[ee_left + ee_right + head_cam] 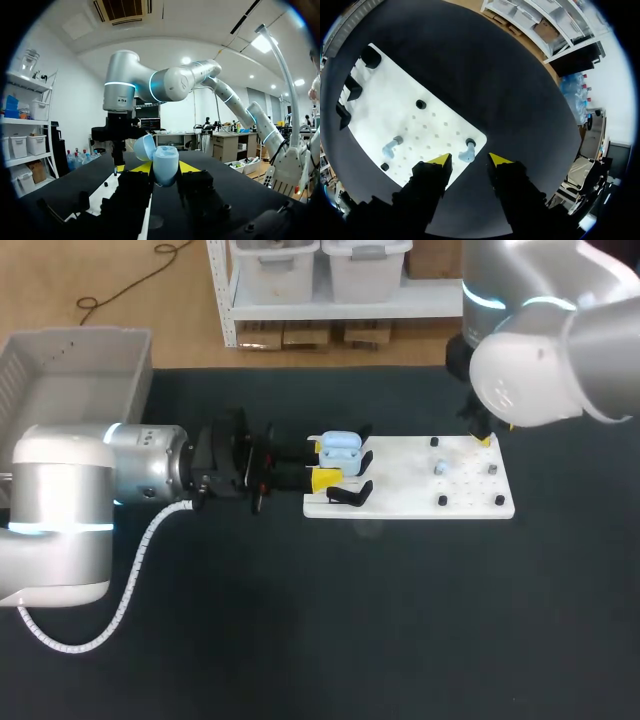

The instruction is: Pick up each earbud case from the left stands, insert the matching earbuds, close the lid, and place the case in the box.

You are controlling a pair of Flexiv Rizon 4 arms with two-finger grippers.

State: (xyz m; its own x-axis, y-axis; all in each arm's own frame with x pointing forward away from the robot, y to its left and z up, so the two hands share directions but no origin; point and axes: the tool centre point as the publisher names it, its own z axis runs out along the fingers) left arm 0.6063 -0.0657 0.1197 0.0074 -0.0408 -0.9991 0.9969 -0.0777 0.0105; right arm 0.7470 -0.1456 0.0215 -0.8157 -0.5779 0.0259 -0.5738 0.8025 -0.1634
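Case (340, 447), light blue with its lid open, is pinched between the left gripper's (328, 464) fingers at the left end of the white board (410, 495), among black stands (350, 495). The right gripper (467, 159) hangs over the board's right end, fingers spread, just above a blue earbud (468, 151).

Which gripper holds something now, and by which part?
The left gripper holds the case by the sides of its lower body, lid open. The right gripper holds nothing.
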